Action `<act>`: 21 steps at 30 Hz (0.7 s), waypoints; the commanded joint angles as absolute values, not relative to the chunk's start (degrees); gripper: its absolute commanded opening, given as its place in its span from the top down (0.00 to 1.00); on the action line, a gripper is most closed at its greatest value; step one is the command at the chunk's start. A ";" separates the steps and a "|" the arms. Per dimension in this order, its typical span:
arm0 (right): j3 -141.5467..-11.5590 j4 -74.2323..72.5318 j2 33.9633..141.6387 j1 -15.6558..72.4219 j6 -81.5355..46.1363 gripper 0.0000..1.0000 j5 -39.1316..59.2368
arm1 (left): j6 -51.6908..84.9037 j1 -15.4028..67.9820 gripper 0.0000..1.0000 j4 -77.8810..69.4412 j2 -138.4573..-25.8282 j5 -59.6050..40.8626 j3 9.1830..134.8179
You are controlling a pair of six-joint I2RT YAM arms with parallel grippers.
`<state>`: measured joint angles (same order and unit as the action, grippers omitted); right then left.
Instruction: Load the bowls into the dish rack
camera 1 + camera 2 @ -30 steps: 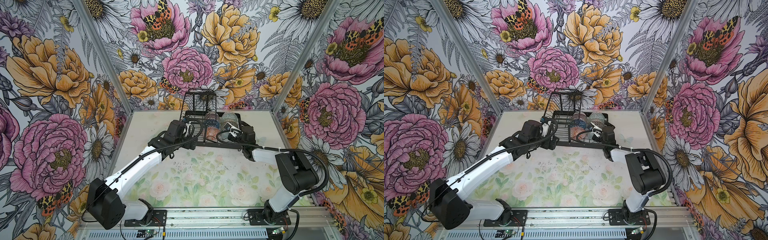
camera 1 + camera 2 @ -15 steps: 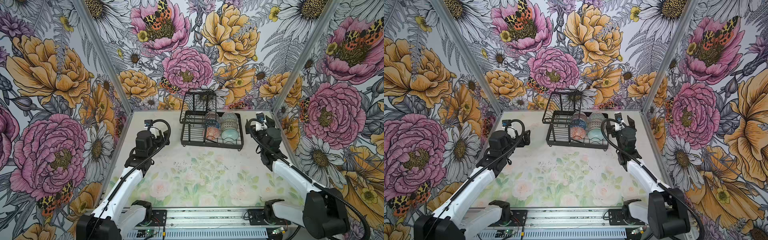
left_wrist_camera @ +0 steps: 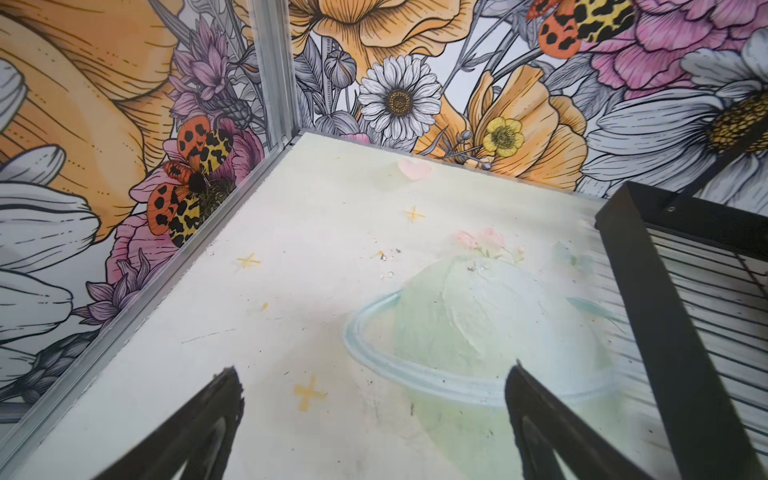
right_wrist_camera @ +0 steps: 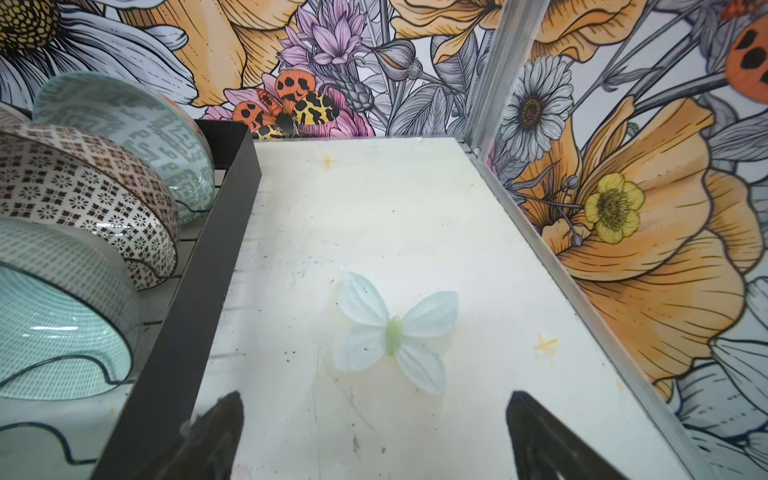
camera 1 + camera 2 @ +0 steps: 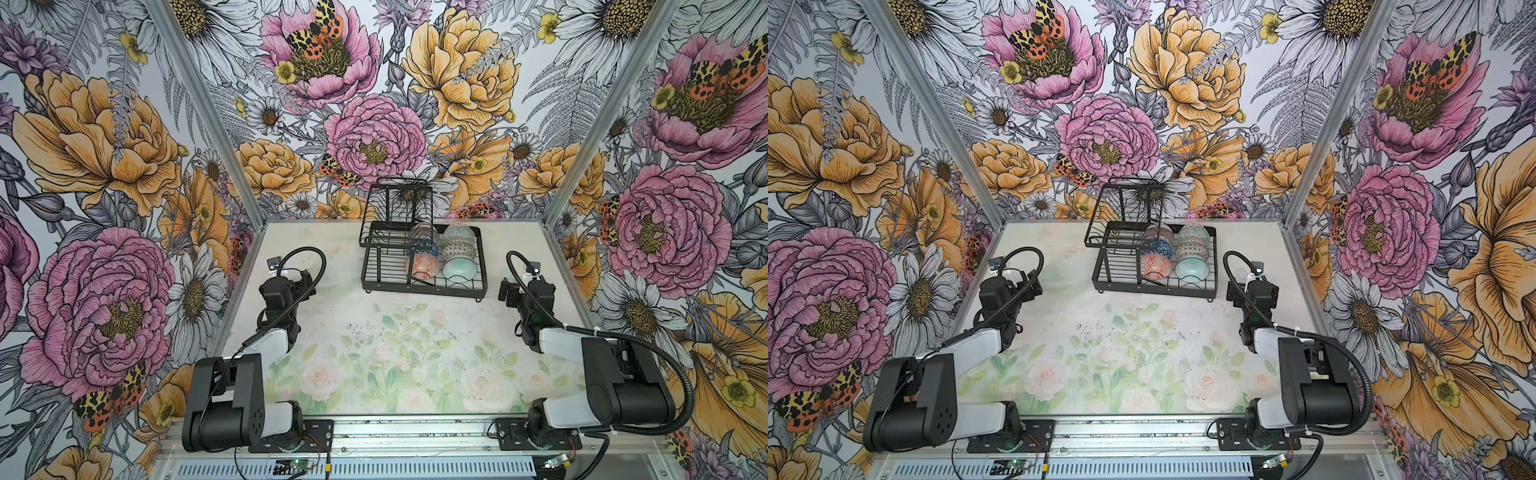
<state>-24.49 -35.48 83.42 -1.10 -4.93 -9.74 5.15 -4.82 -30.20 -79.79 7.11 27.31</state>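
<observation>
Six bowls (image 5: 459, 268) in rack (image 5: 384, 270), upper centre; left gripper (image 3: 374, 372), right gripper (image 4: 374, 397) wide, empty. Loading looks done; no next grab needed.

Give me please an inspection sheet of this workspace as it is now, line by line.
surface: table, pale flower print, small dark specks.
job's things: six bowls stand on edge in two rows in the right half of the dish rack; its raised basket holds nothing.
clutter: nothing seen.
end effectors: left end effector and right end effector open, holding nothing, either side of the rack.
cables: black hose loops over the left wrist, another over the right; neither touches the rack.
surroundings: flower-print walls on three sides; metal rail in front.
</observation>
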 commanded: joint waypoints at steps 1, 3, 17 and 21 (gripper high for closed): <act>-25.18 -42.42 85.57 -1.37 -6.12 0.01 -8.35 | 5.01 -5.58 0.01 -38.72 -84.35 2.03 27.43; -23.47 -45.96 85.98 -1.30 -6.59 0.01 -9.41 | 3.35 -3.97 0.01 -36.49 -85.25 2.93 29.11; -21.89 -50.29 87.78 0.60 -4.92 0.01 -12.05 | 0.00 0.08 0.01 -53.21 -88.65 8.22 21.78; -21.89 -50.40 87.79 0.61 -4.87 0.01 -12.05 | 0.00 0.04 0.01 -53.46 -88.77 8.04 21.74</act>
<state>-22.22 -48.34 87.26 0.36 -4.93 -10.94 0.89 -0.12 -50.09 -88.62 6.85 21.78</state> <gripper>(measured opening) 0.995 0.987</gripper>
